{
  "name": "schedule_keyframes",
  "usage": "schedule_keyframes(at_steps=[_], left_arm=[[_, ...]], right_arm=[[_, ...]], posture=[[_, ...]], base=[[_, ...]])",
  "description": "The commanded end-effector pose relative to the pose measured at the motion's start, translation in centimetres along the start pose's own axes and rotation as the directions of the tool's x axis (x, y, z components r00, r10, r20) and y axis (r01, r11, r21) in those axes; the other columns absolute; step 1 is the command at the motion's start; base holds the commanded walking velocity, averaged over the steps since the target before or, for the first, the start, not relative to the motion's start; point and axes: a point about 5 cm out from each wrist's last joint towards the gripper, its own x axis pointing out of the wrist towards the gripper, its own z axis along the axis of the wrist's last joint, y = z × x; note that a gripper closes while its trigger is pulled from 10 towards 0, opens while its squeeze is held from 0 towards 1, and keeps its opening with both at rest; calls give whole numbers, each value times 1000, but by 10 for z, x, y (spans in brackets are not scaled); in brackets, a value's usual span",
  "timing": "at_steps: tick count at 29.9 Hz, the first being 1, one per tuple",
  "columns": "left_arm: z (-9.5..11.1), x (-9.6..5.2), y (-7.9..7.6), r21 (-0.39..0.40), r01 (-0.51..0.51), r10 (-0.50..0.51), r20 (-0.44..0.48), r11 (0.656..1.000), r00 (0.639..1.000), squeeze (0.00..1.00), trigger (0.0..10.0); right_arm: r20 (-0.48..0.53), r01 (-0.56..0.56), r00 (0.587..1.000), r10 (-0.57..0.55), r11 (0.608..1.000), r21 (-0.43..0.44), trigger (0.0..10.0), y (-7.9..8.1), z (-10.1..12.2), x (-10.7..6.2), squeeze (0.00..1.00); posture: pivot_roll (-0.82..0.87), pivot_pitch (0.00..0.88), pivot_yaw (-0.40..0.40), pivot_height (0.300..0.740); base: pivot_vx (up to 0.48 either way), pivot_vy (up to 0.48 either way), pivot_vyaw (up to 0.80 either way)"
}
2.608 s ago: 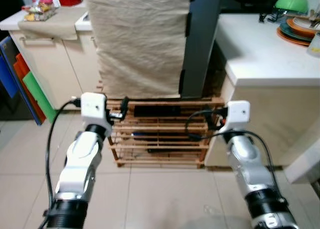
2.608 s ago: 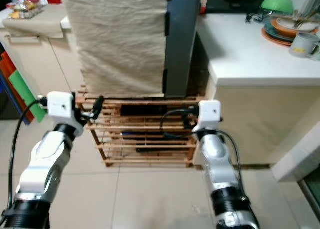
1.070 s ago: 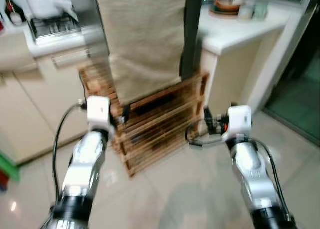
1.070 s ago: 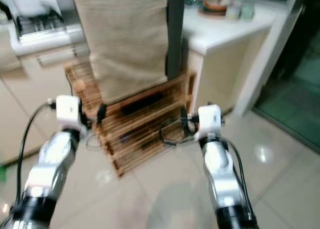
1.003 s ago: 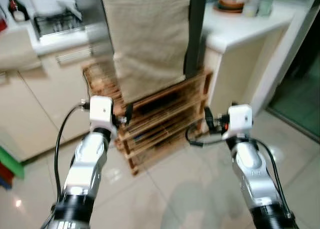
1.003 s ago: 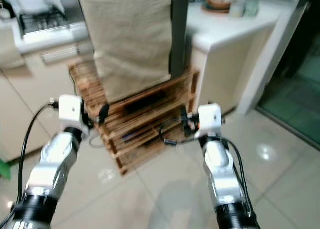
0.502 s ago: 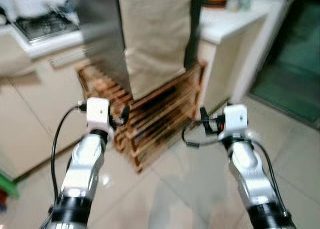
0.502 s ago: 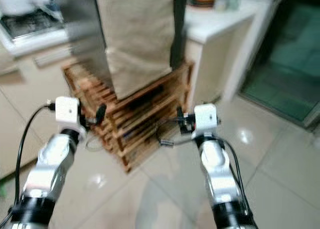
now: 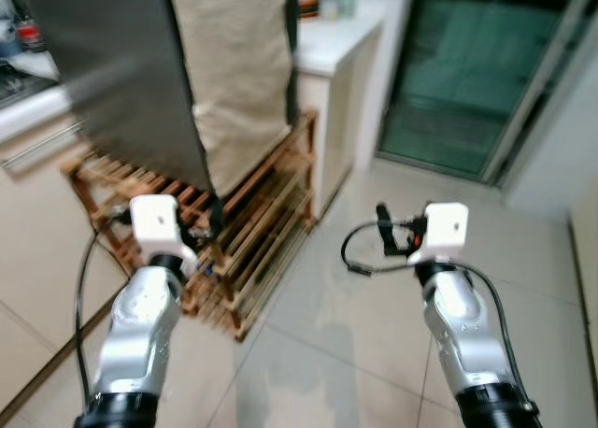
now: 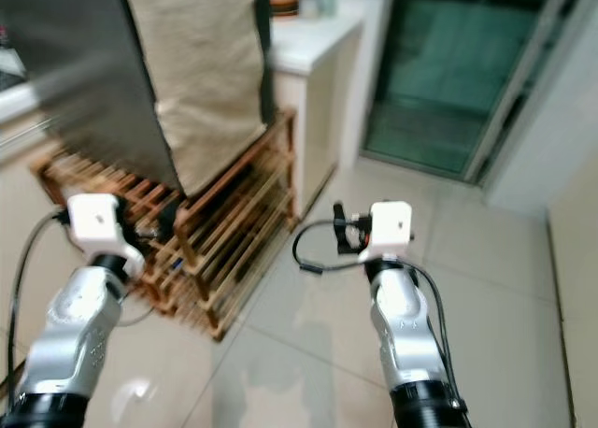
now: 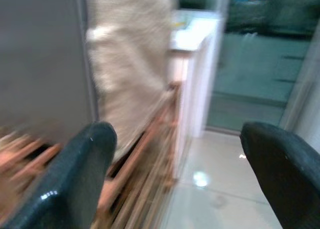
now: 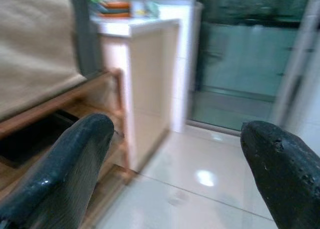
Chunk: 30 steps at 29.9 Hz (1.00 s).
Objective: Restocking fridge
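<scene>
Both tools, left tool (image 11: 170, 169) and right tool (image 12: 175, 164), hang spread apart and empty. No fridge or groceries can be made out; steer past the wooden rack (image 9: 252, 232) steadily.

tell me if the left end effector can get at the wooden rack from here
Probably yes: the left end effector, fingers open and empty, hovers beside the wooden rack, with nothing visible between them.

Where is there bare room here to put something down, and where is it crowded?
Bare: the tiled floor between the wooden rack and the glass door, ahead of the right gripper. The white counter has a bare near part. Crowded: the rack, under the cloth-covered box, by the left gripper.
</scene>
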Motion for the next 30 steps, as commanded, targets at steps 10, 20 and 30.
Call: schedule_keyframes(at_steps=[10, 20, 30], left_arm=[[23, 7, -9, 27, 18, -21, 80, 999, 997, 0, 10000], [24, 10, -9, 14, -30, 29, 57, 999, 998, 0, 10000], [26, 10, -5, -23, -69, 71, 63, 997, 996, 0, 10000]], right_arm=[[55, -68, 996, 67, 998, 4, 10000, 18, 15, 11, 0], [58, -82, 995, 83, 996, -18, 10000, 18, 17, 15, 0], [43, -111, 993, 111, 994, -18, 10000, 23, 12, 14, 0]], posture=[[-148, 0, 52, 740], [-143, 0, 48, 740], [-140, 0, 47, 740]], base=[[281, 0, 0], [439, 0, 0], [113, 393, 0]])
